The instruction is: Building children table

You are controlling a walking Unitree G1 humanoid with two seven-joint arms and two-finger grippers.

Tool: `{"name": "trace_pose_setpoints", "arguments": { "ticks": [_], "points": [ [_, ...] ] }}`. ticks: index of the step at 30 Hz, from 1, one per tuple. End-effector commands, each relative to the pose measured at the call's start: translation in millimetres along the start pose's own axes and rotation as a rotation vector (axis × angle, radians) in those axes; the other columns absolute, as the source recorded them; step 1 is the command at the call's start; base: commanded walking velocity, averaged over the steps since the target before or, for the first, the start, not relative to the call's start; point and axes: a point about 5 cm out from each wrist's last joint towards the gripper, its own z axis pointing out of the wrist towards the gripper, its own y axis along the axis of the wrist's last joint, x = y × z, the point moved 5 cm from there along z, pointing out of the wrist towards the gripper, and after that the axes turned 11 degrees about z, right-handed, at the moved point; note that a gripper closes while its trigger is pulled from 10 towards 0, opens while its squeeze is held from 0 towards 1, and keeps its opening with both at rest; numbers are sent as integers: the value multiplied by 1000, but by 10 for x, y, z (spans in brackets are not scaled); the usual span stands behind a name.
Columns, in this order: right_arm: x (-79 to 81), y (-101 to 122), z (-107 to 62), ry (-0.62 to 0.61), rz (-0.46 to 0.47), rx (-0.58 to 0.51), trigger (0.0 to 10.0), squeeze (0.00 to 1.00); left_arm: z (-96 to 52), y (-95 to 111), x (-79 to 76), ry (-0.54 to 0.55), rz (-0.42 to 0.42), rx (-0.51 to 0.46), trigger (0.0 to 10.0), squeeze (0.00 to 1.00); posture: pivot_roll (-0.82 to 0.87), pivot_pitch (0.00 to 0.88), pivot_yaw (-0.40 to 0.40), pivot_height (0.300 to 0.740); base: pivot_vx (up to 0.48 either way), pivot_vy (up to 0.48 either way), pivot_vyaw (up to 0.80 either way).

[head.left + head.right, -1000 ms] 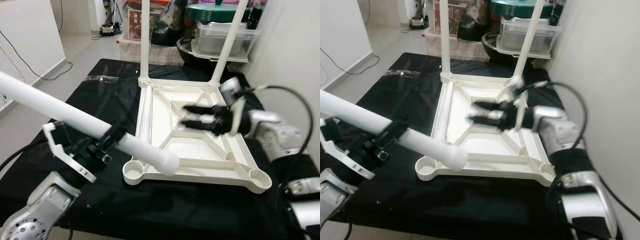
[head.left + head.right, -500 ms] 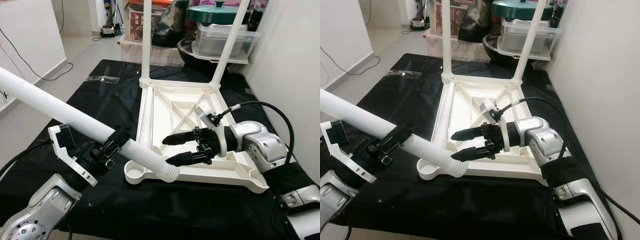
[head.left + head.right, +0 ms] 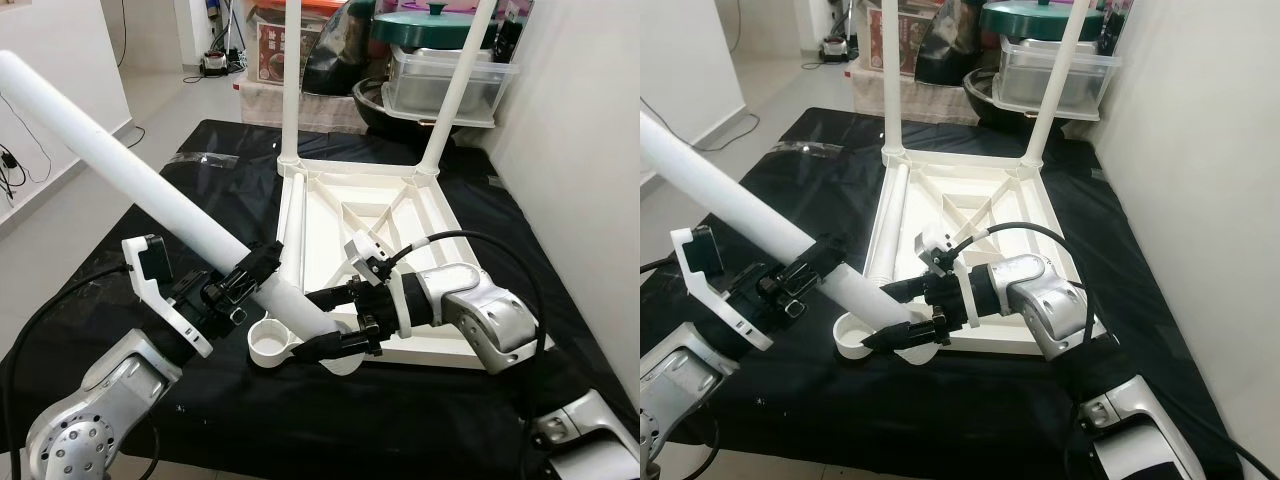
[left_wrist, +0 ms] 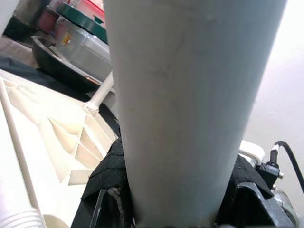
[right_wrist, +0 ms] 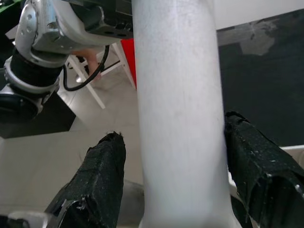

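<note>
Left eye view: the upturned tabletop (image 3: 330, 225) lies on the black-covered worktop (image 3: 200, 190), two legs (image 3: 291, 75) upright at its far corners. The left gripper (image 3: 243, 283) clamps a loose white leg (image 3: 150, 190), slanting over the near-left corner socket (image 3: 270, 345). The right gripper (image 3: 330, 322) straddles its lower end.

Right wrist view: the fingers (image 5: 102, 178) flank the tube (slightly apart from it).

Both arms are silver, rounded metal shells with black joints. The left hand (image 3: 235, 285) has black fingers, a white angular bracket beside the wrist and a black cable looping off. The right hand (image 3: 335, 320) has long black fingers, a small white block above the wrist and a black cable arching over its silver forearm.
</note>
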Motion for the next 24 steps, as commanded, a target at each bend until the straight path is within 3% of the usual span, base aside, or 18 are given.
{"name": "trace_pose_setpoints", "arguments": {
  "ticks": [1,2,3,5,7,9,10,12,13,19,20,21,22,24],
  "points": [
    [61,-1,123,23,-30,6,10000,0,50,-15,10,-1,-6,-12,10000,0,80,0,-80,740,0,0,0],
    [61,-1,123,23,-30,6,10000,0,50,-15,10,-1,-6,-12,10000,0,80,0,-80,740,0,0,0],
    [22,10,183,-9,-40,0,7451,0,74,-44,10,-3,-15,-8,10000,0,78,0,-80,740,0,0,0],
    [3,20,223,-30,-45,-3,7451,0,90,-67,8,-5,-22,-6,10000,0,75,0,-78,740,0,0,0],
    [-11,25,288,-62,-60,8,10000,0,110,-111,6,-7,-33,1,10000,0,70,0,-77,740,0,0,0],
    [-11,25,288,-62,-60,8,10000,0,110,-111,6,-7,-33,1,10000,0,70,0,-77,740,0,0,0],
    [-6,31,307,-68,-66,11,4196,0,117,-132,7,-7,-36,6,10000,0,69,0,-77,740,0,0,0],
    [-6,31,307,-68,-66,11,4196,0,117,-132,7,-7,-36,6,10000,0,69,0,-77,740,0,0,0],
    [-8,34,323,-78,-77,18,0,0,126,-158,11,-5,-40,12,10000,0,68,0,-80,740,0,0,0],
    [-23,29,330,-98,-103,31,0,0,138,-194,24,3,-46,23,10000,0,67,0,-82,740,0,0,0],
    [-32,16,321,-107,-111,38,0,0,140,-207,52,20,-13,32,10000,0,66,0,-83,740,0,0,0],
    [-43,4,306,-116,-114,44,0,0,139,-255,79,35,27,64,10000,1000,65,0,-84,740,0,0,0],
    [-43,4,306,-116,-114,44,0,0,139,-255,79,35,27,64,10000,1000,65,0,-84,740,0,0,0],
    [-71,-17,272,-137,-113,50,0,0,144,-331,74,27,112,119,10000,1000,63,0,-84,740,0,0,0]
  ]
}}
